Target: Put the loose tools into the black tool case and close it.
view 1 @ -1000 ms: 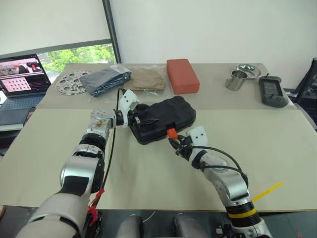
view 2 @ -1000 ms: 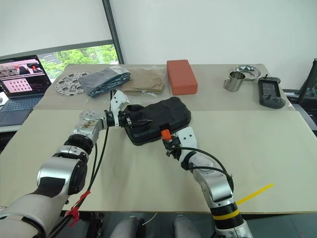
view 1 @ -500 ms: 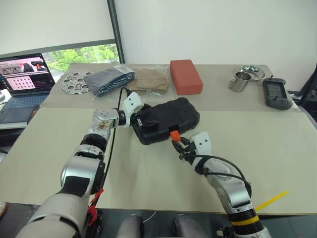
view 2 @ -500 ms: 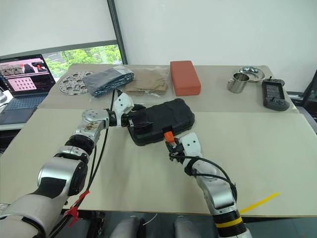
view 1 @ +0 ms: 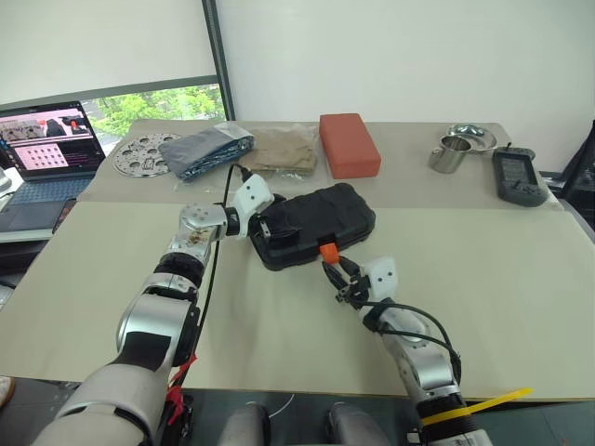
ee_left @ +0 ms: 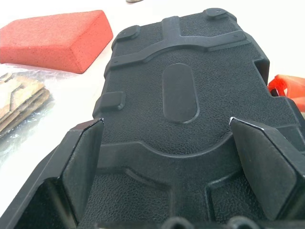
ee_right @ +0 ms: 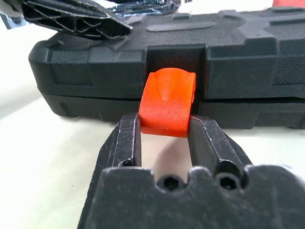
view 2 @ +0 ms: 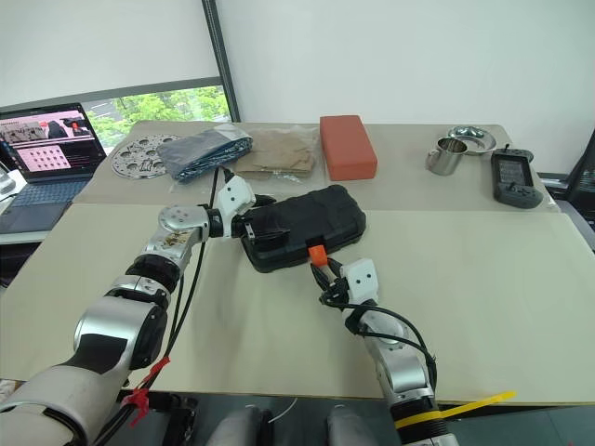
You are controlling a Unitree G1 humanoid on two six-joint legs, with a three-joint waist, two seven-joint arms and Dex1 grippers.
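Observation:
The black tool case (view 1: 321, 218) lies closed on the table in front of me, textured shell up. My left gripper (view 1: 267, 229) is open, its two fingers (ee_left: 85, 164) straddling the case's left end over the lid (ee_left: 181, 71). My right gripper (ee_right: 165, 123) is at the case's front edge, shut on the small orange latch (ee_right: 167, 100), which sticks out between its fingers (ee_right: 129, 131). From the head the latch (view 1: 326, 252) sits just ahead of the right gripper (view 1: 335, 271). The loose tools are out of view.
Along the far table lie a red-orange block (view 1: 349, 142), a brown packet in plastic (view 1: 279, 149), a folded grey cloth (view 1: 203, 149) and a perforated metal disc (view 1: 142, 154). A metal cup (view 1: 451, 151), a bowl (view 1: 474, 137) and a black device (view 1: 516, 174) are far right. A laptop (view 1: 42, 149) stands far left.
The camera has shifted a little. My right forearm has sunk and bent at the wrist while its gripper stays on the latch. The left gripper has rolled slightly in place.

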